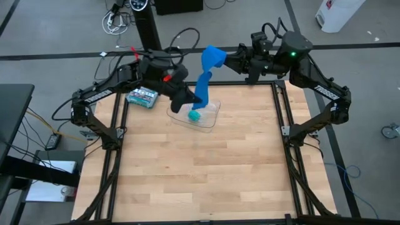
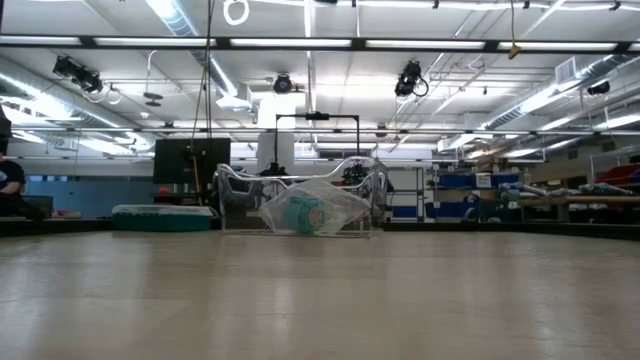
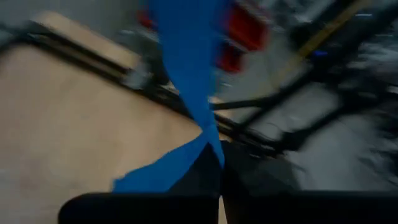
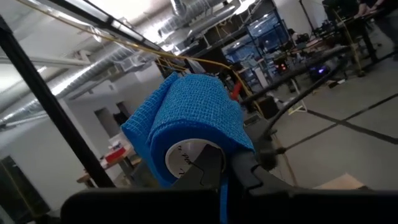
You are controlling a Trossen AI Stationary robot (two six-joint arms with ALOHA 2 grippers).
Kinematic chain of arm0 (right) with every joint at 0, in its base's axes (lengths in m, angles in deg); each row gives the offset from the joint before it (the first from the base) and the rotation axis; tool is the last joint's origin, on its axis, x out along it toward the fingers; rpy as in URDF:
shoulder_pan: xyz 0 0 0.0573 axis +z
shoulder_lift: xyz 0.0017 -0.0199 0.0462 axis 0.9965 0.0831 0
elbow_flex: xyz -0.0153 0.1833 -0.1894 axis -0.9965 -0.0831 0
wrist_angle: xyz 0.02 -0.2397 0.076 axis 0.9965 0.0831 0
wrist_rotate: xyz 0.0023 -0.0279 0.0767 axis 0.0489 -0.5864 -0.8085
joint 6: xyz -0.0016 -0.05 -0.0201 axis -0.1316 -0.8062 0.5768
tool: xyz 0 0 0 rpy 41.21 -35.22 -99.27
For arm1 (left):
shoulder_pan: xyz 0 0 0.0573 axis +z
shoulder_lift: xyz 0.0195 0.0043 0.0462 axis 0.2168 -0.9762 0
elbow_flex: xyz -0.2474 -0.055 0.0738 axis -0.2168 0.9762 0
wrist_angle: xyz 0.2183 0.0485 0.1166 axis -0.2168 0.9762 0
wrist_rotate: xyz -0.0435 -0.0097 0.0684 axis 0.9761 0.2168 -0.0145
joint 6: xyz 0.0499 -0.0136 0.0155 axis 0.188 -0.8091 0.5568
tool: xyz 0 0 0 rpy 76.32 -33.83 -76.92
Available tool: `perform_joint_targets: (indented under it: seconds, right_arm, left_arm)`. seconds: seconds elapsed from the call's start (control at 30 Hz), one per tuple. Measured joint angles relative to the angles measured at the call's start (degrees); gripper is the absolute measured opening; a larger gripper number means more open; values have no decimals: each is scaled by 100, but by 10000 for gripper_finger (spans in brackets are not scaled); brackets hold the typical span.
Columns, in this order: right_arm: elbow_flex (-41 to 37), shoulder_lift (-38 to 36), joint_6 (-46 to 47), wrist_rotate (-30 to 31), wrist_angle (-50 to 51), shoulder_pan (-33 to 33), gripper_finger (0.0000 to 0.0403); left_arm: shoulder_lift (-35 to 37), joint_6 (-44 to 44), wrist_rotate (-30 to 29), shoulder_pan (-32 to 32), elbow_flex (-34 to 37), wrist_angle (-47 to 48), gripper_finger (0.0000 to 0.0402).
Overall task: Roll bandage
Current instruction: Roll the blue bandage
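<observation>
Two claws [image 1: 199,100] [image 1: 226,60], one bandage [image 1: 206,78]

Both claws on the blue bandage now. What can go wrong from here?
1. The bandage hangs twisted between the right claw, shut on its roll end, and the left claw, shut on the strip: it may wind unevenly.
2. The left claw sits high above the clear tray holding the teal roll; it may knock them if it comes down.

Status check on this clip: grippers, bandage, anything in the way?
Left gripper shut on the bandage's lower end. Right gripper shut on its rolled end, held high. Clear tray with teal roll directly underneath; box off to the side.
</observation>
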Motion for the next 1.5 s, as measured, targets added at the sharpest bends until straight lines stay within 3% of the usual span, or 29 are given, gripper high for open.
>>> perform_joint_targets:
  seconds: [0.27, 0.6, 0.93, 1.27, 1.5]
  right_arm:
    - [0, -81, 124, 29, -88, -565, 0]
    - [4, -372, 300, -166, -58, -1006, 0]
    - [4, -378, -303, 21, 1278, -1004, 0]
    - [4, -374, -892, 162, 2495, -882, 0]
    - [4, -347, -1076, 792, 3142, -533, 0]
  left_arm:
    - [2, -560, 1295, -195, 0, 6, 5]
    - [2, -577, 1274, -494, 0, 270, 6]
    - [22, -1818, 1937, -487, 0, -1517, 7]
    - [28, -3147, 2017, -238, -2, -4070, 7]
    - [31, -3328, 1831, 2, -2, -4446, 7]
